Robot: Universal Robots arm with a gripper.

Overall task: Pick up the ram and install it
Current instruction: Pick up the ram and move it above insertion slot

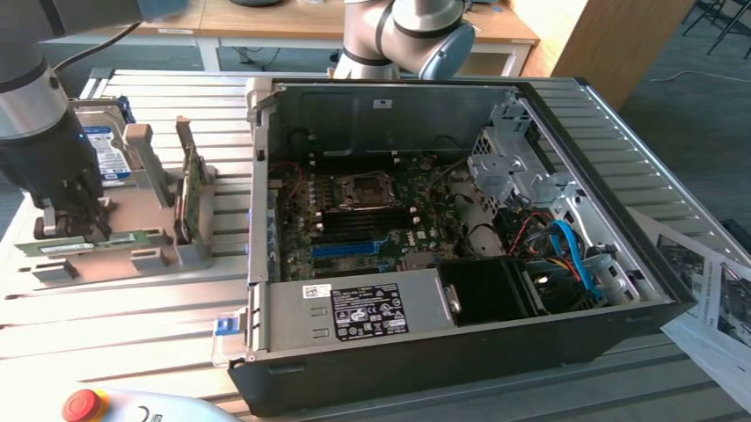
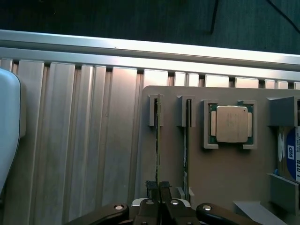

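My end effector [image 1: 73, 230] [image 2: 158, 186] was low over the grey holder [image 1: 158, 259] [image 2: 220, 180] at the exterior view's left, its fingers pressed together and pinching the ram [image 1: 114, 240] [image 2: 158, 140]. The ram hung on edge above the holder's outermost slot, directly between my fingertips, and ran away from them along the slot. A second stick [image 2: 188, 140] sat in the neighbouring slot, with a processor [image 2: 231, 124] beyond it. The open computer case [image 1: 470, 352] stood well apart on the worktop [image 1: 118, 321], its motherboard [image 1: 352, 220] exposed.

silver arm [image 1: 388, 28], blue joint cap [image 1: 453, 54], black fingers [image 2: 152, 188].
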